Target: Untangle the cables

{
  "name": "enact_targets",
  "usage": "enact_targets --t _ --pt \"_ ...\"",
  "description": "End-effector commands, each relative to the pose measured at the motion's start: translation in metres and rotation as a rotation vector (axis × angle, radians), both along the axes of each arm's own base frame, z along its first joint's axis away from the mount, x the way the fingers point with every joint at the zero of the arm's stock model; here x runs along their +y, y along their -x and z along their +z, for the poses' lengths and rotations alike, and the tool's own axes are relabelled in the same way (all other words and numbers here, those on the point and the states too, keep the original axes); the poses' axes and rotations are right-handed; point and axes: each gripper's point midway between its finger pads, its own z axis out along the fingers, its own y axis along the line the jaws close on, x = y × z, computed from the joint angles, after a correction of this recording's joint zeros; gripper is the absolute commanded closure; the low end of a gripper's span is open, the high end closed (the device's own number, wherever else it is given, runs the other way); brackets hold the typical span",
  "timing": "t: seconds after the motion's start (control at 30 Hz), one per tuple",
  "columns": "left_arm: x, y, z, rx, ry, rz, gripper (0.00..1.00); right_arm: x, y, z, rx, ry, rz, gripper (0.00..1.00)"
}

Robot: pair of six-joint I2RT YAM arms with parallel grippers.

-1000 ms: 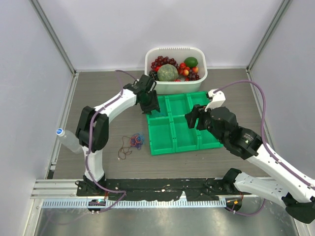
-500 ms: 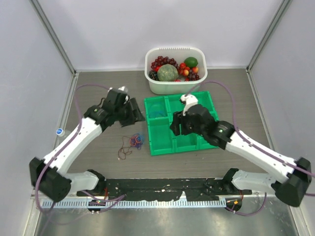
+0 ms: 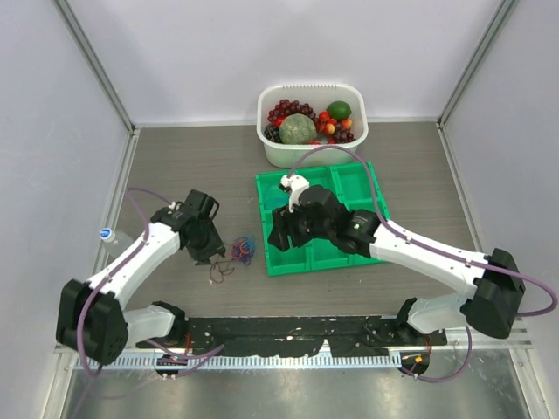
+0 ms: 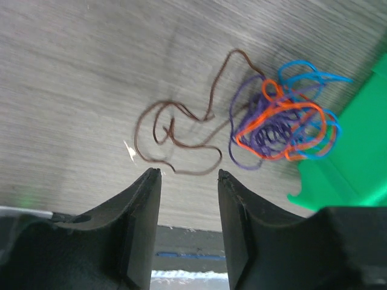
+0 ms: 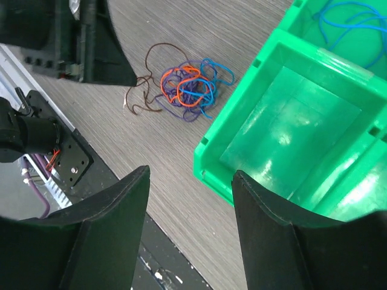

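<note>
A multicolour clump of thin cables (image 3: 243,250) (orange, purple, blue) lies on the table just left of the green tray (image 3: 370,182), with a brown cord (image 3: 219,271) trailing from it. The clump (image 4: 284,124) and the brown cord (image 4: 181,133) also show in the left wrist view. My left gripper (image 3: 211,255) is open and empty, just left of the clump (image 5: 190,87). My right gripper (image 3: 278,237) is open and empty above the tray's front-left corner. A separate blue cable (image 5: 354,18) lies in one tray compartment.
A white tub (image 3: 312,158) of fruit stands behind the tray. A clear bottle (image 3: 111,240) lies at the left wall. A black mounting rail (image 3: 288,330) runs along the near table edge. Grey walls enclose three sides.
My left arm swung from the tray's back-left corner forward and left to beside the clump. My right arm moved left across the tray to its front-left corner. The clump did not move.
</note>
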Motion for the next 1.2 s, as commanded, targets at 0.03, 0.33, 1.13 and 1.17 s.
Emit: enact_targets --t 0.03,0.33,1.13,1.17 --pt "0.007 -0.038 -0.02 -0.008 -0.121 -0.032 0.59 -0.021 0.006 0.033 -0.057 -0.096 -0.074 0.38" --pt "0.009 -0.07 -0.048 0.041 -0.228 -0.127 0.67 -0.057 0.014 0.053 -0.087 -0.124 -0.176 0.39" --pt "0.048 -0.024 0.31 -0.963 0.2 0.274 1.0 -0.021 0.011 0.081 -0.111 -0.185 -0.045 0.37" --pt "0.04 -0.025 0.314 -0.956 0.229 0.245 1.0 -0.014 0.011 0.095 -0.121 -0.213 -0.024 0.37"
